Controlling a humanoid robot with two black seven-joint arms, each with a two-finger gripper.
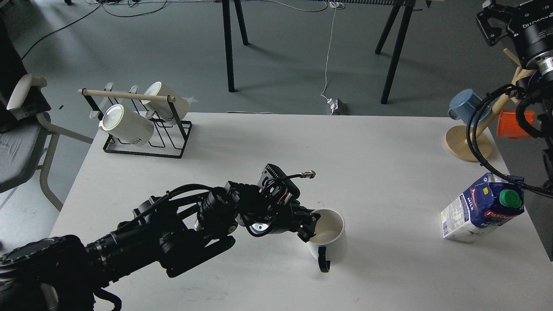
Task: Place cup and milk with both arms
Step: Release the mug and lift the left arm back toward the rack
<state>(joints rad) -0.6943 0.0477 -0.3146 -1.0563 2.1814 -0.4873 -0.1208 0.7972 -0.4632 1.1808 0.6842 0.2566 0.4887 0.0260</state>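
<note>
— Gripping at the rim, is it? The left gripper (312,224) sits at the near-left lip of the cup (329,235), one finger seemingly inside the cream interior and the other outside the wall.

— So it looks, though the fingers are dark and bunched together; I cannot tell whether they have closed on the wall or merely straddle it. The cup stands upright on the white table (259,142), front and centre, with its black handle turned toward the near edge.

— How would you do this step well?

— Keep the pinch low on the wall and square to it, since a rim hold lets a mug swing. Lift straight up before travelling, and keep it level.

— And the milk (484,212)?

— Well apart from the cup, on the right near the table's edge, upright, green cap up. The right gripper (490,26) hangs high above and behind it; seen from here I cannot tell how its fingers stand. An upright carton near an edge wants a gentle approach from the side.

— Farther back?

— A wooden mug tree (468,144) with blue and orange mugs at right, and a black rack (147,138) with two lettered white mugs at far left.
</note>
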